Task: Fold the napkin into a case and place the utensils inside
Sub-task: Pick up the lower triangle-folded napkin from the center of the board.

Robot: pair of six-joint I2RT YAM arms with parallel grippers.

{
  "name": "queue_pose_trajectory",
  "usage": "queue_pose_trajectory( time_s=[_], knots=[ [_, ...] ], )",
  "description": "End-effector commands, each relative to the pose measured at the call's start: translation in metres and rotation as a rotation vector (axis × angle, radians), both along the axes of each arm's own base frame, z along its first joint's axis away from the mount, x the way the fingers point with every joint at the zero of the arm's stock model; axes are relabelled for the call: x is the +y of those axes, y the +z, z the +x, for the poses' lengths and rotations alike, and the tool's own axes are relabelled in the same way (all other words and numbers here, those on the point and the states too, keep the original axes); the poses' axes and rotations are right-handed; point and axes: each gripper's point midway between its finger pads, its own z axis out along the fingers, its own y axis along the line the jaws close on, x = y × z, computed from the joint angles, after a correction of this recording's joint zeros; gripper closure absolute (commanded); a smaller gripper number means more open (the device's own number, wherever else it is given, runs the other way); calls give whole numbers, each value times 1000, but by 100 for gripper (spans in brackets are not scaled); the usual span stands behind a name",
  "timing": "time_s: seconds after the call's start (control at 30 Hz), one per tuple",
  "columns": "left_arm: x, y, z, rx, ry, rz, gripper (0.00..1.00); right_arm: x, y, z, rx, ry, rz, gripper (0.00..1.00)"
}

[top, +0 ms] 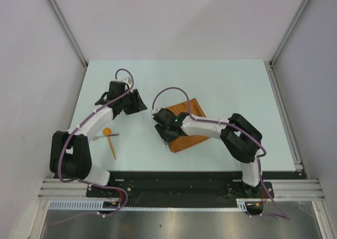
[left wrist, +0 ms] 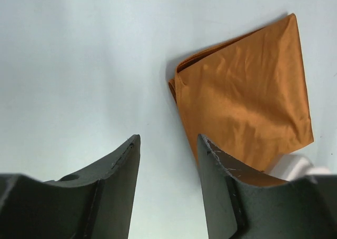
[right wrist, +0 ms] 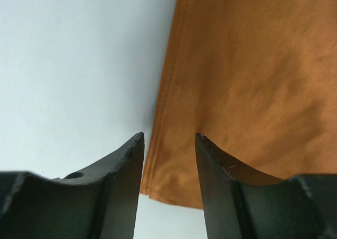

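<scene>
Napkin: the napkin (left wrist: pixel 242 102) lies flat near the middle of the counter (top: pixel 210 81), turned at a slant. It is already doubled, with stacked layers showing at its left corner.
Right gripper: the right gripper (right wrist: pixel 169 139) is low over the napkin's left hemmed edge. Its jaws are spread with a gap between them, and the hem runs up through that gap. It pinches nothing yet, and this placement looks chosen so that a closing would catch the edge for a further fold.
Left gripper: the left gripper (left wrist: pixel 168 141) is over bare counter just left of the napkin. Its jaws are parted and empty and aim toward the layered corner, probably ready to take or pin that side.
Utensils: the spoon (top: pixel 107 131) and the slim stick (top: pixel 112 148) lie together on the near left, beside the left arm and well apart from the cloth, so the folding has room.
Stage: I judge the case still unfinished, with nothing inserted yet.
Risk: a pinch may catch only the top layer and pull the stack apart.
</scene>
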Motion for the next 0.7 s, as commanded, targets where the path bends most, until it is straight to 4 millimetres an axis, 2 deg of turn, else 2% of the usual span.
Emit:
queue_pose_trajectory(
  time_s=[0.0,0.07,0.23,0.3,0.4,0.47,0.53,0.57,0.63,0.67],
  knots=[
    [7,12,-8,-39,36,-31,48,2,-4,14,0,-10,-2,52],
    [8,9,-16,-30,39,-37,49,-2,-15,11,13,-8,-31,52],
    [8,15,-25,-52,41,-61,49,-11,-44,-8,64,-9,-106,51],
    [8,15,-28,-48,40,-66,49,-18,-56,-14,84,-18,-135,65],
    [6,19,-34,-50,28,-82,49,-22,-64,-19,72,-20,-187,79],
    [5,17,-40,-44,27,-92,48,-21,-64,-15,58,-30,-198,88],
    [1,16,-44,-38,21,-125,48,-19,-59,-9,43,-39,-198,93],
    [-1,8,-52,-14,17,-139,47,-17,-55,-7,53,-43,-177,99],
    [-9,6,-54,-16,4,-185,43,-4,-35,-4,59,-44,-79,100],
    [-17,-4,-65,13,-22,-203,38,-2,-26,3,61,-65,-32,100]
  ],
)
